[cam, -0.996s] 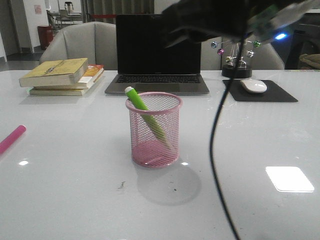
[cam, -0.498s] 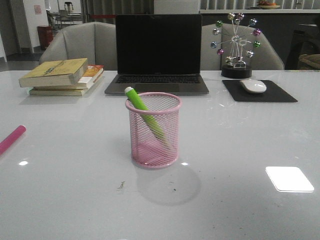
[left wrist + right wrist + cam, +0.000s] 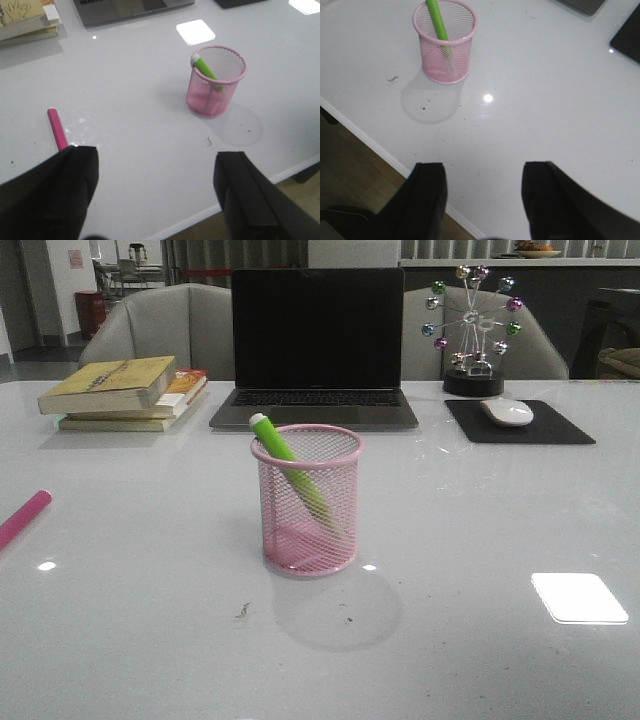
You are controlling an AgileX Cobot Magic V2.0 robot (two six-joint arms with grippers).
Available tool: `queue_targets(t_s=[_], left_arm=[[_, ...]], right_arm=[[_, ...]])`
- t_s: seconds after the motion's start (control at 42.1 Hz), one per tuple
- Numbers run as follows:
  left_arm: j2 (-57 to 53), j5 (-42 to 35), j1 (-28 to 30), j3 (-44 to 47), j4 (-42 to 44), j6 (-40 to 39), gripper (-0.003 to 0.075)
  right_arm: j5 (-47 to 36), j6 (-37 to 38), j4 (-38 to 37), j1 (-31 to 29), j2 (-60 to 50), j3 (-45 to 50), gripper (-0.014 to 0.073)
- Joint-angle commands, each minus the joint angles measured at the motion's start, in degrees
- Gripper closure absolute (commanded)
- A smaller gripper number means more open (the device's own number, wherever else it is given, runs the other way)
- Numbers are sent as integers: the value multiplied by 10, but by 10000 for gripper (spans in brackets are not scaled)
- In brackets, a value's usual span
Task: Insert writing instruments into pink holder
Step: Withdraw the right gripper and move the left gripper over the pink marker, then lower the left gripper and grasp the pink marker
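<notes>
A pink holder (image 3: pixel 308 500) is seen upright on the table (image 3: pixel 500 540) in front of a laptop (image 3: pixel 316 345). A green marker (image 3: pixel 290 470) is leaned inside it, tip above the rim. A pink marker (image 3: pixel 24 517) is left flat, well to the holder's left. Both the left gripper (image 3: pixel 155 195) and right gripper (image 3: pixel 482 200) are held spread and empty. The light holder could be tipped if its rim is clipped during insertion.

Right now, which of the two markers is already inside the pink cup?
The lime green marker. It leans inside the pink mesh holder, its white tip poking over the rim. The magenta marker lies flat on the table, far to the holder's left.
</notes>
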Motion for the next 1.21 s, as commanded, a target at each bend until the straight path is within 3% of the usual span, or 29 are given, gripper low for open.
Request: queue_targets(t_s=[0.0,0.19,0.617,1.186], left_arm=[[31,10,-1,-32,12,-34,181],[142,81,25,-68,60,-76,181],[411,15,151,-155,74,-76,181],[694,-5,172,-350,75,-76,181]], right_arm=[[-35,-7,-4,0,-2,-15,134],[-35,-7,-4,0,-2,-15,134],[-35,-7,-4,0,-2,-15,134],[-35,-7,-4,0,-2,-15,134]])
